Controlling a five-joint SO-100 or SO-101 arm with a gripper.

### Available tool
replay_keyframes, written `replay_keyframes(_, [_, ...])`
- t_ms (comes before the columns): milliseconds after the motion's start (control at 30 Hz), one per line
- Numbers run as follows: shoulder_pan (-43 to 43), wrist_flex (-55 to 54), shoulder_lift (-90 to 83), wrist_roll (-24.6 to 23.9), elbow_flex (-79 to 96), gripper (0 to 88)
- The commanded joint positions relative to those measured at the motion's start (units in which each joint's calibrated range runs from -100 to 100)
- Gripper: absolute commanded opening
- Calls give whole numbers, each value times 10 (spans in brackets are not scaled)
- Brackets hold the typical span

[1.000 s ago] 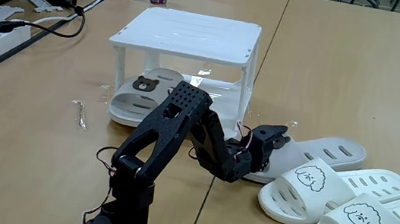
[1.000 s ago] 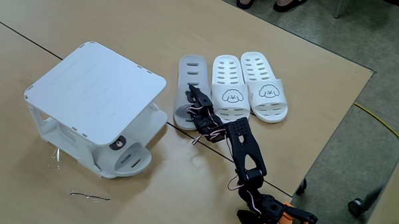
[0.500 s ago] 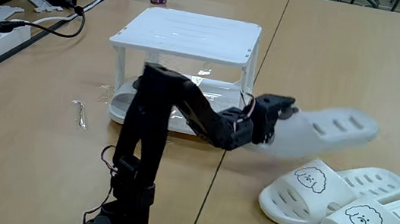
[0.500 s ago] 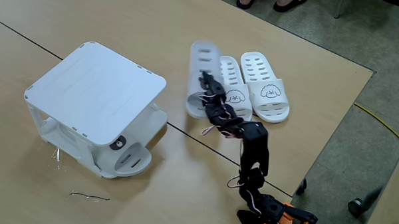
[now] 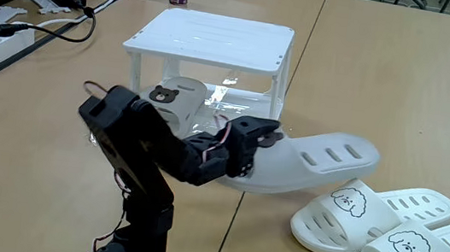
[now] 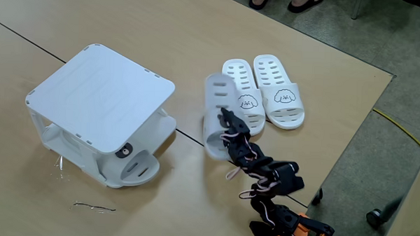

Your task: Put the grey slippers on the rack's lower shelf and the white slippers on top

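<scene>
— Fixed views both show the black arm's pincer (image 5: 265, 139) clamped on the strap end of a pale grey slotted slide slipper (image 5: 315, 159), correct?

— Yes. The pincer (image 6: 224, 118) is closed on that grey slipper (image 6: 216, 108), which sits off the wooden tabletop (image 5: 385, 85), tilted, heel end pointing away from the arm.

— Where is it relative to the small white plastic two-tier rack (image 5: 214, 39)?

— Just beside it, towards the right in the low fixed view, outside the posts. In the high fixed view it hangs between the rack (image 6: 102, 93) and the bright white slotted slippers with outlined dog faces (image 6: 263, 92).

— And the second grey slipper?

— The other grey slipper with a brown bear face (image 5: 167, 106) lies on the rack's glossy white lower shelf (image 5: 244, 107), at the left side in the low view. Its bear face (image 6: 124, 151) peeks from under the solid top in the high view.

— The white pair?

— The white slippers (image 5: 393, 228) lie side by side on the tabletop, touching each other, near the held slipper.
</scene>
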Motion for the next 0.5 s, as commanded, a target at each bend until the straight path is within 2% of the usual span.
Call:
replay_keyframes(0, [-35, -6, -100, 4, 50, 8])
replay_keyframes(467, [-210, -6, -49, 4, 53, 8])
